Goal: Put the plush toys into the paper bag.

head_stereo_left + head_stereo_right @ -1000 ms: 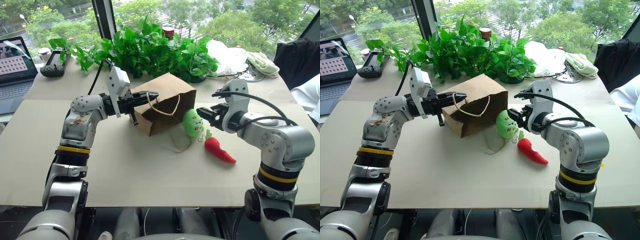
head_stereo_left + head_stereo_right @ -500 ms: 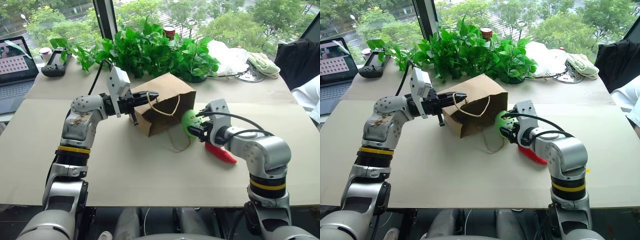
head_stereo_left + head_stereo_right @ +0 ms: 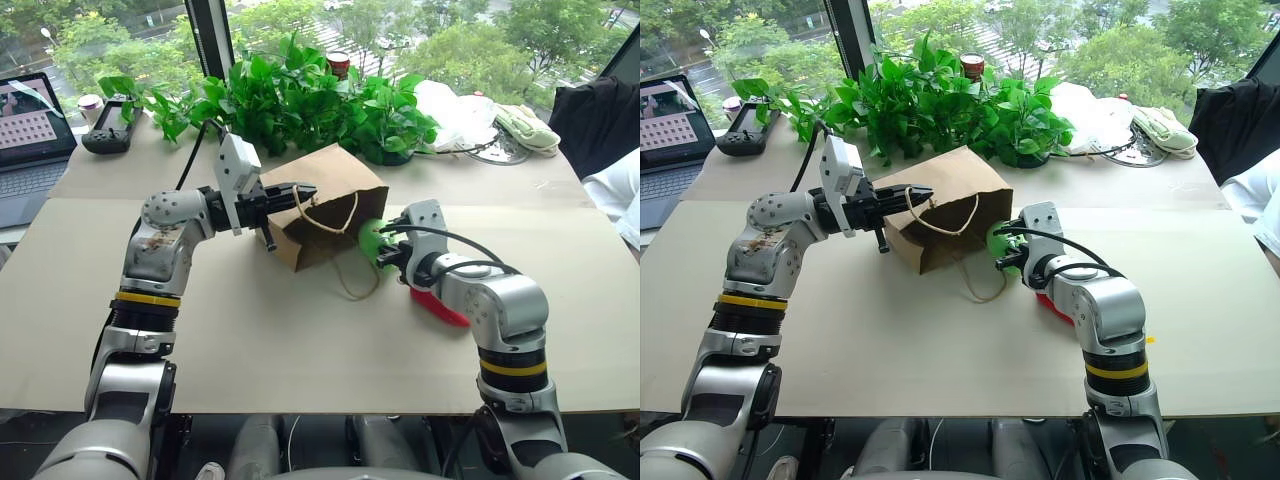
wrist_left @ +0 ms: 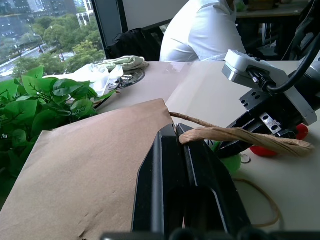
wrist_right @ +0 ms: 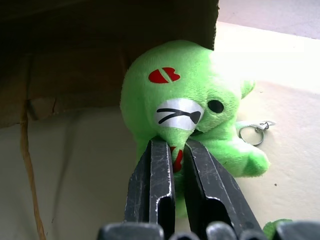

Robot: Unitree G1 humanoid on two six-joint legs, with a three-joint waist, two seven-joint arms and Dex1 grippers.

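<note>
The brown paper bag (image 3: 325, 205) lies on its side on the table, its mouth facing right. My left gripper (image 3: 303, 189) is shut on the bag's upper twine handle (image 4: 240, 136) at the rim and holds the mouth up. The green plush toy (image 3: 371, 236) sits right at the bag's mouth. Around the toy's lower front, my right gripper (image 5: 172, 146) is shut, pinching the plush. The red plush toy (image 3: 440, 306) lies on the table in front of it and to its right, partly hidden under my right forearm.
The bag's second twine handle (image 3: 352, 285) trails loose on the table in front of the mouth. Potted plants (image 3: 300, 100), a laptop (image 3: 30, 140), a controller (image 3: 105, 135) and a white plastic bag (image 3: 455, 115) line the far side. A person's sleeve (image 3: 615, 195) shows at right.
My right gripper came down and left onto the green toy and went from open to shut on it; the toy now sits closer to the bag's mouth. The left arm kept still.
</note>
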